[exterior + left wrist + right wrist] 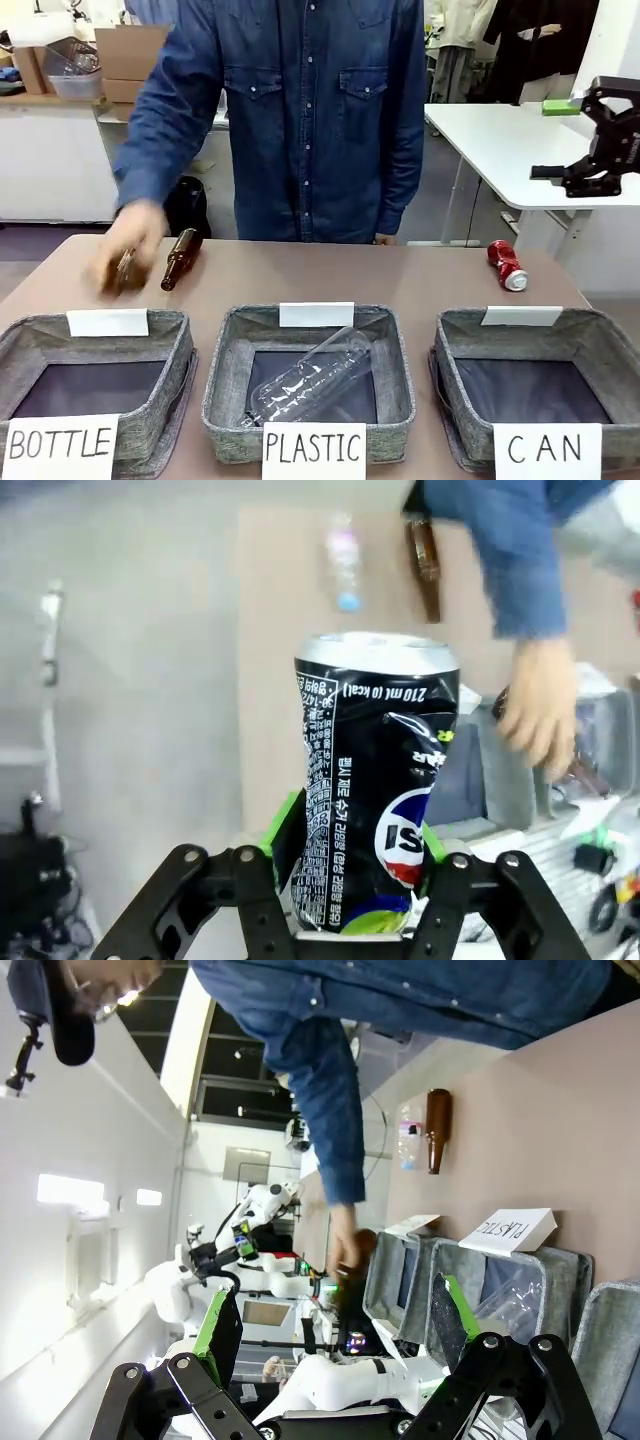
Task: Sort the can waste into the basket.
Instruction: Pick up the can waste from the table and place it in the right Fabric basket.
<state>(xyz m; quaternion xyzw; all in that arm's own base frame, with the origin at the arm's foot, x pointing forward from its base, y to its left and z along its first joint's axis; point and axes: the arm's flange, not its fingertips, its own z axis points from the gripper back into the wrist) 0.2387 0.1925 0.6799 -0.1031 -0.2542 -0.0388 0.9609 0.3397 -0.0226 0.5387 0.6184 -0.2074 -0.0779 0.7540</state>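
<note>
My left gripper [355, 880] is shut on a dented dark blue Pepsi can [375, 780], which stands upright between the green pads, held high above the table. A dented red can [507, 265] lies on the table at the far right, just behind the grey basket signed "CAN" [590, 320], whose dark inside holds nothing. My right gripper [585, 135] hangs open in the air above and to the right of the red can. In the right wrist view my right gripper [335, 1325] has nothing between its fingers.
A person in a denim shirt lowers a brown bottle in one hand [130, 245] toward the "BOTTLE" basket [178, 330]. Another brown bottle [180, 258] lies beside that hand. The "PLASTIC" basket [225, 330] holds a clear plastic bottle [305, 378].
</note>
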